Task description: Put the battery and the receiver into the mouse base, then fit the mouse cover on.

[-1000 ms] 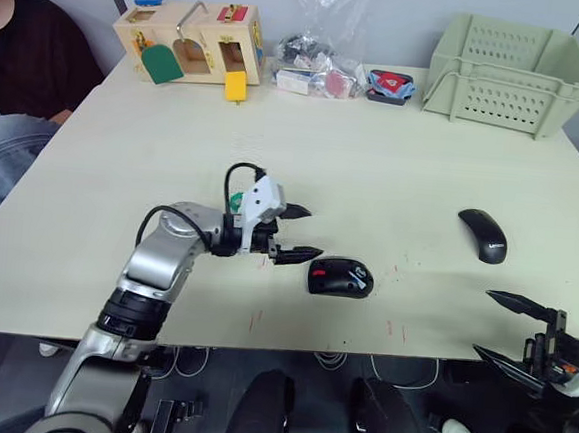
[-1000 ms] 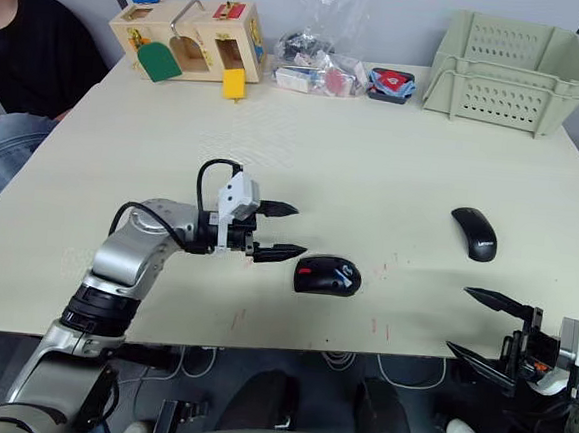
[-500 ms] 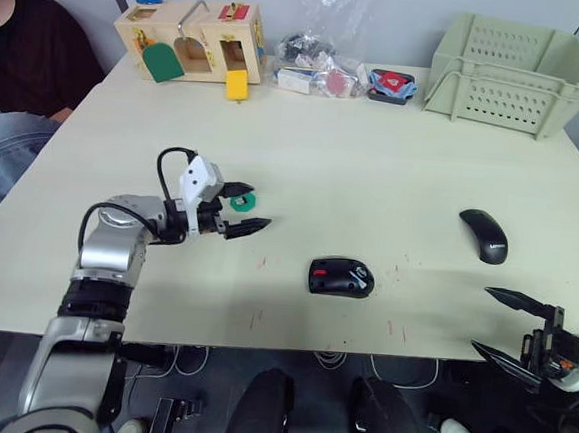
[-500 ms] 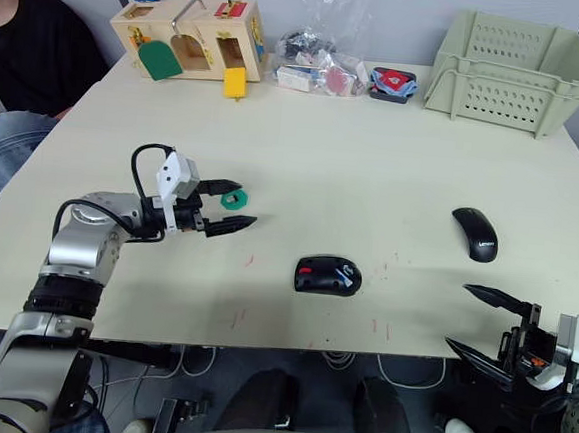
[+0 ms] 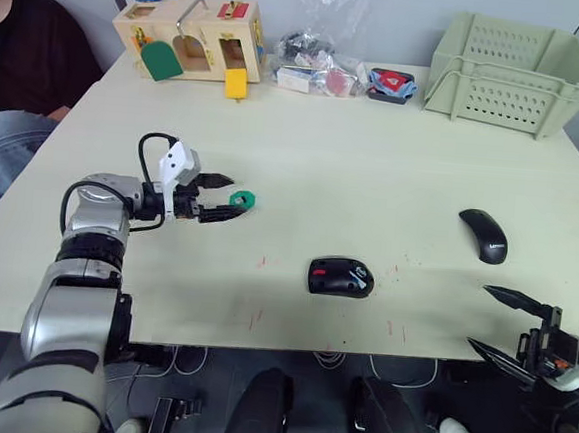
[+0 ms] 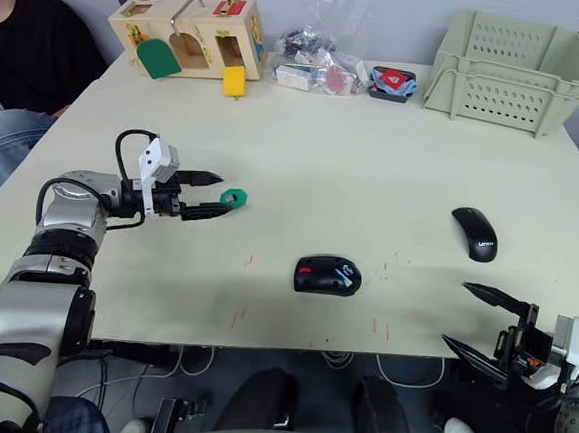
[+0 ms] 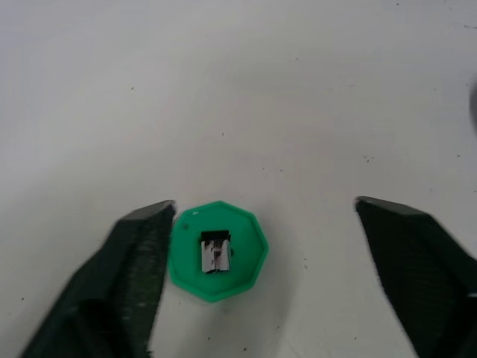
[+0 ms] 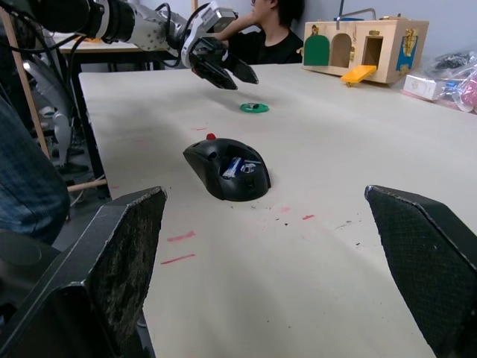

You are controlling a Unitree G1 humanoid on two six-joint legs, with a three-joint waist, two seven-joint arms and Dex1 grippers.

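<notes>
Step in hand, as I read it: pick the receiver [image 7: 215, 250] out of the green disc [image 5: 243, 200] w/ the left gripper [image 5: 218, 199], then carry it to the mouse base [image 5: 341, 278].

Left gripper hovers low over the surface, fingers spread wide, tips right at the disc. In the left wrist view the disc sits off-centre, almost touching one finger [image 7: 134, 253], the other finger well apart from it. The receiver is a small black-and-silver piece in the middle of the disc.

To do it well:
- Shift the gripper sideways so the receiver, not the disc edge, is midway betw. the fingers before closing.
- Close slowly; the disc looks light and prob. slides if one finger touches first.
- Pinch the receiver itself. If it can't be gripped alone, taking disc + receiver together may be needed; can't tell how firmly it sits.

Mouse base lies well apart from the disc, toward the robot's right and nearer the surface edge, w/ the battery [image 8: 232, 166] already in it, blue showing inside. Mouse cover [image 5: 483, 235] lies further right of the base, untouched.

Right gripper [image 5: 517, 333] hangs at the near edge, right of the base, fingers wide and empty.
</notes>
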